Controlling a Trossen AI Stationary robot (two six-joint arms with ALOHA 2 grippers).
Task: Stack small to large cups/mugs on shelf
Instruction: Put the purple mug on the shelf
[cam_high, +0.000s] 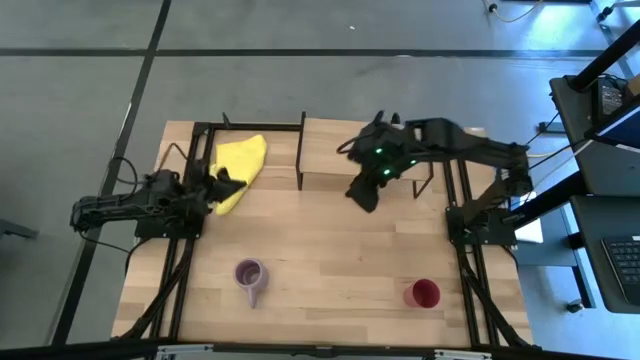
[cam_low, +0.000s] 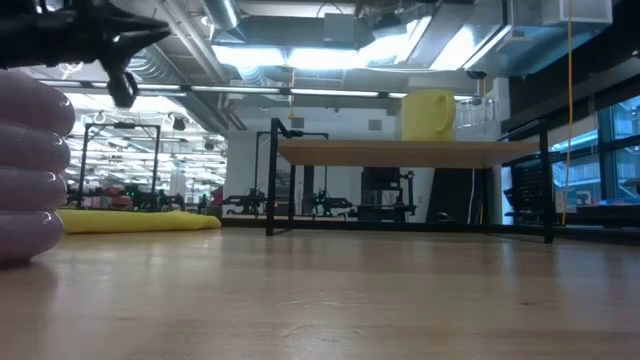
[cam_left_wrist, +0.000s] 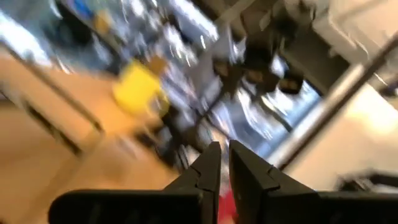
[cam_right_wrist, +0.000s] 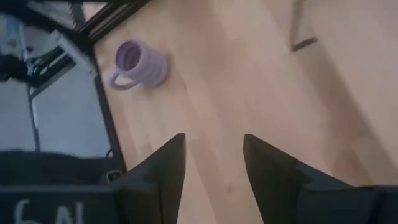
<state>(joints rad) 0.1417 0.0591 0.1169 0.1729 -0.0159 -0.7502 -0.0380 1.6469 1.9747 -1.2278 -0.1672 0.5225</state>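
Observation:
The lilac mug (cam_high: 250, 275) stands on the table near the front left; it also shows in the right wrist view (cam_right_wrist: 140, 62) and close up in the low view (cam_low: 25, 170). The dark red cup (cam_high: 422, 293) stands at the front right. The yellow-green mug (cam_low: 428, 115) and the clear glass (cam_low: 475, 115) stand on the shelf (cam_low: 400, 152), where my right arm hides them in the high view. My right gripper (cam_high: 362, 197) is open and empty, just in front of the shelf (cam_high: 325, 150). My left gripper (cam_high: 228, 183) is shut and empty, raised above the yellow cloth (cam_high: 240, 160).
The yellow cloth lies flat at the table's far left, beside the shelf. Black frame rails (cam_high: 185, 260) run along the table's left and right sides. Bare tabletop (cam_high: 340, 260) lies between the lilac mug and the red cup.

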